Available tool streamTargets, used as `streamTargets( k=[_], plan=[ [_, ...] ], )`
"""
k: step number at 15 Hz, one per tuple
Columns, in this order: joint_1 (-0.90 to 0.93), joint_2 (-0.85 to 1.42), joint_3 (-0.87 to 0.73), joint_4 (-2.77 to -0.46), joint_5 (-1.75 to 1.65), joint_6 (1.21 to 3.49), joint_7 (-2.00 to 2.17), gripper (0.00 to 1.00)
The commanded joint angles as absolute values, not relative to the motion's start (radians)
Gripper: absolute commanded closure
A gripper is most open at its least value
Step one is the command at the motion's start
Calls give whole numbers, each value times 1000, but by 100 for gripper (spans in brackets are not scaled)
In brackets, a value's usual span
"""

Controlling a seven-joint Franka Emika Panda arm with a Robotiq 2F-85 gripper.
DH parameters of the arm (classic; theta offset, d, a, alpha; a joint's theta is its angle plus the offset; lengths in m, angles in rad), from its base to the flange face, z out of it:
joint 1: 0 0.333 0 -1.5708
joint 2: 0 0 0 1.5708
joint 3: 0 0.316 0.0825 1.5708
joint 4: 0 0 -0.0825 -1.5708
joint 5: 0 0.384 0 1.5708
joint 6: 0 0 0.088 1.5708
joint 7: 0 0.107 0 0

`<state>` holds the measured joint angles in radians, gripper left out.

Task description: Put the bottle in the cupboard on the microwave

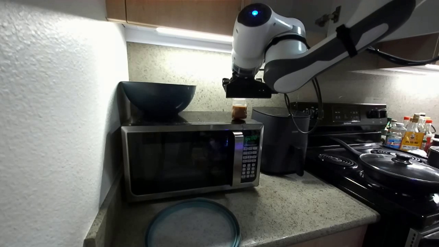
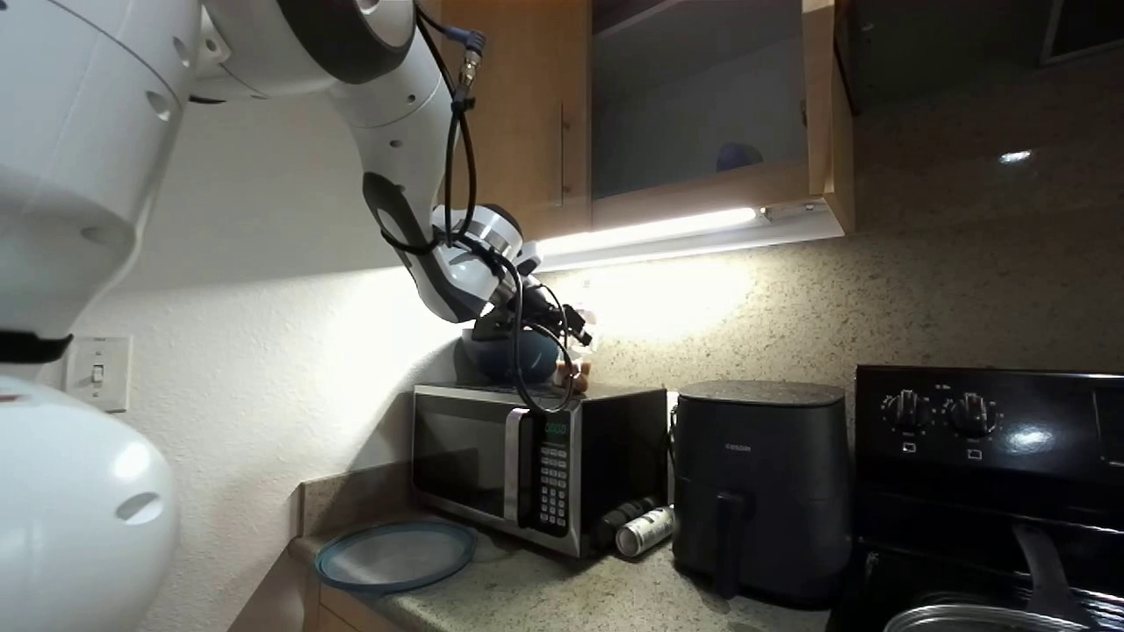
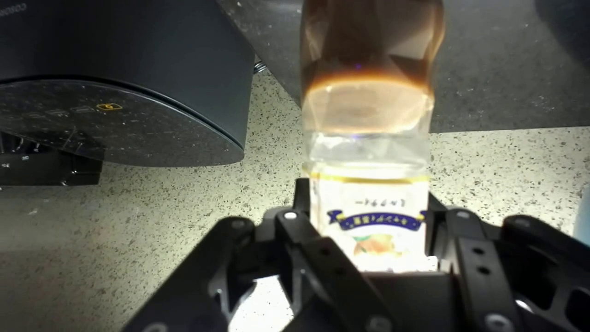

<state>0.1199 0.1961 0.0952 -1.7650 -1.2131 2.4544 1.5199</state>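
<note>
The bottle stands upright with its amber-brown base at the top right of the microwave; I cannot tell whether it touches the surface. It also shows in an exterior view, partly behind cables. In the wrist view the bottle appears inverted, its pale labelled part between the fingers. My gripper is shut on it, a finger against each side. In an exterior view the gripper is above the microwave, fingertips hidden by the black mount. The light wood cupboard with its light strip is overhead; it shows too in an exterior view.
A dark blue bowl sits on the microwave's left. A black air fryer stands close at its right. A teal-rimmed round lid lies in front. Cans lie beside the microwave. A stove with a lidded pan is further right.
</note>
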Motion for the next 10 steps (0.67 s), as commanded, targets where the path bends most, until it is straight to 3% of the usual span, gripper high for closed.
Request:
streamTargets(
  k=[1,2,4,7,10],
  plan=[
    [148,223,86,-1730,-1253,2408,1532,74],
    [151,223,88,-1728,-1248,2398,1520,24],
    [154,221,90,-1726,-1231,2394,1508,18],
    [154,216,90,-1730,-1217,2397,1504,0],
    [150,212,92,-1732,-1195,2400,1490,0]
  ],
)
